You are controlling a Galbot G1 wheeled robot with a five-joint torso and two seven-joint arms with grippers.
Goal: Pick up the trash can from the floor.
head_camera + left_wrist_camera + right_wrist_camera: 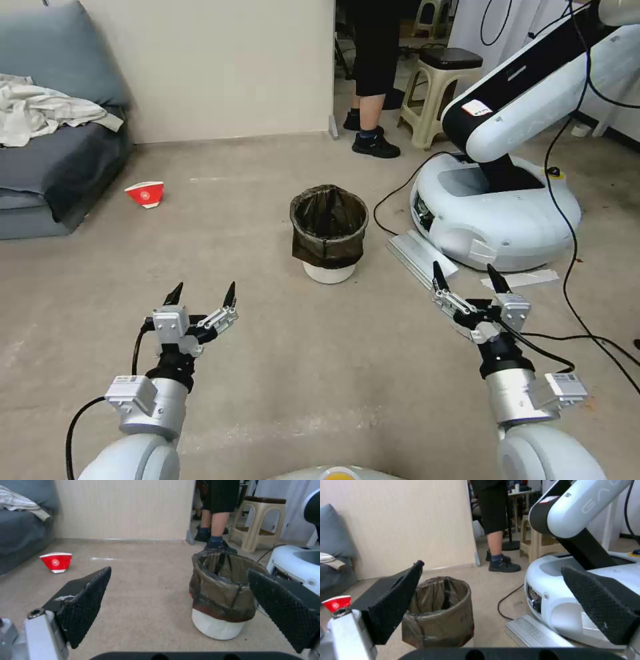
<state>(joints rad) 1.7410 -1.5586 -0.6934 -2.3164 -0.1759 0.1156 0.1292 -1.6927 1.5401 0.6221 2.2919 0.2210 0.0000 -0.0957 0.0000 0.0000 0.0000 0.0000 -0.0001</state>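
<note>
The trash can (pixel 329 233) stands upright on the floor (pixel 267 347) in the middle of the head view. It is a small round white bin with a dark brown bag folded over its rim. My left gripper (pixel 203 293) hovers open above the floor, short of the can and to its left. My right gripper (pixel 467 275) is open too, short of the can and to its right. Nothing sits between either pair of fingers. Both wrist views catch the trash can (pixel 222 595) (pixel 439 611) ahead, past the black padded fingertips (pixel 87 597) (pixel 395 605).
Another white robot's round base (pixel 497 210) and arm stand close to the can's right, with black cables and a metal plate on the floor. A grey sofa (pixel 53 153) fills the far left. A red and white paper bowl (pixel 145 194) lies near it. A beige stool (pixel 437 93) stands behind.
</note>
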